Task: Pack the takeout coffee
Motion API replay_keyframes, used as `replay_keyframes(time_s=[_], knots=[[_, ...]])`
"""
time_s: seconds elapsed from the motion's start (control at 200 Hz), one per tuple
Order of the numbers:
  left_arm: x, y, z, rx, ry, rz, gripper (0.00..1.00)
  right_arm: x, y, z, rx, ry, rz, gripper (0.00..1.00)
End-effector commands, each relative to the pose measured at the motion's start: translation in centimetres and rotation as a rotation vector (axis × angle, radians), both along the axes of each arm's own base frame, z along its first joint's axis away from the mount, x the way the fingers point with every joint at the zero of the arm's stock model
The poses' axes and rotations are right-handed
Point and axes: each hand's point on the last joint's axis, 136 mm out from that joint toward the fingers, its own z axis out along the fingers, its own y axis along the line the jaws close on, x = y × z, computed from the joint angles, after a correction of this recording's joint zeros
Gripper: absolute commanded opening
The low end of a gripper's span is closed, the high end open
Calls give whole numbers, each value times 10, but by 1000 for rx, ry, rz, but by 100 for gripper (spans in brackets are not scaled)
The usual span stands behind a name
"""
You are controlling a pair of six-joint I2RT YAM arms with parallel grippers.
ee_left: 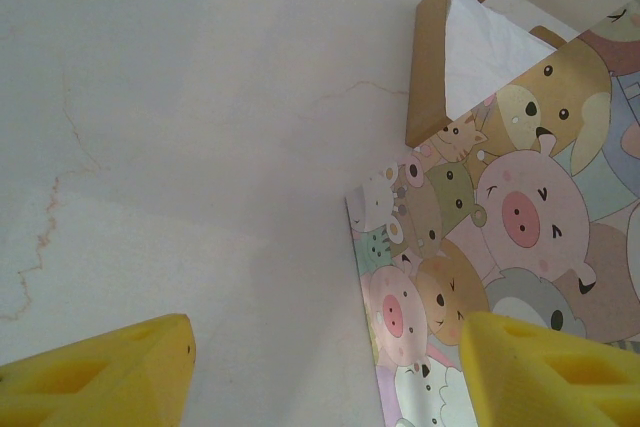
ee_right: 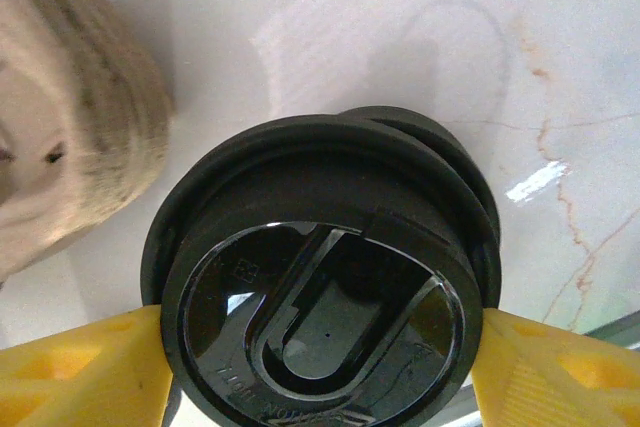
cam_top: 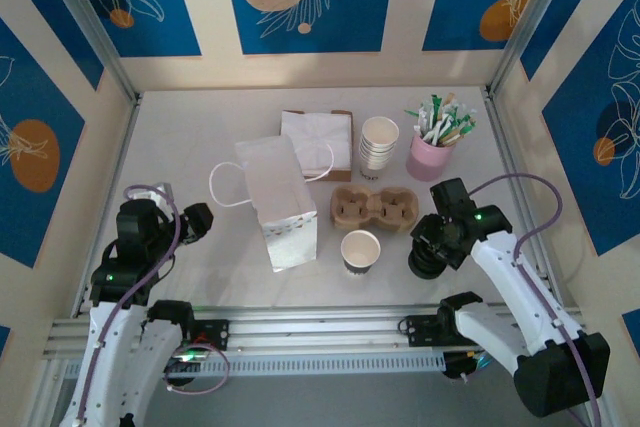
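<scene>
The small, dark stack of black lids stands upright.

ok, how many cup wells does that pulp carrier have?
2. In the pulp cup carrier, the left well and the right well sit side by side, both empty. None looks hidden from above.

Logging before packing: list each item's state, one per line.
black lid: clamped by right gripper
paper bag: standing upright
single cup: upright, no lid
cup carrier: empty
white cup stack: upright
left gripper: open, empty
</scene>
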Motion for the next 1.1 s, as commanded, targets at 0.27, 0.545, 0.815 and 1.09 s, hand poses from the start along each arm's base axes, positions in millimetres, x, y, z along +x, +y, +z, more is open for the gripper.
replay_keyframes(time_s=[0.27,0.545,0.815,1.09], knots=[[2,1,0,-2,-7,1,70,4,66,71,-16,-117,476,73],[2,1,0,-2,-7,1,70,-5,131,60,-85,-13,779,73],[2,1,0,0,-7,-1,70,-8,151,49,-103,46,875,73],[2,1,0,1,-6,0,70,-11,158,40,-114,76,900,73]])
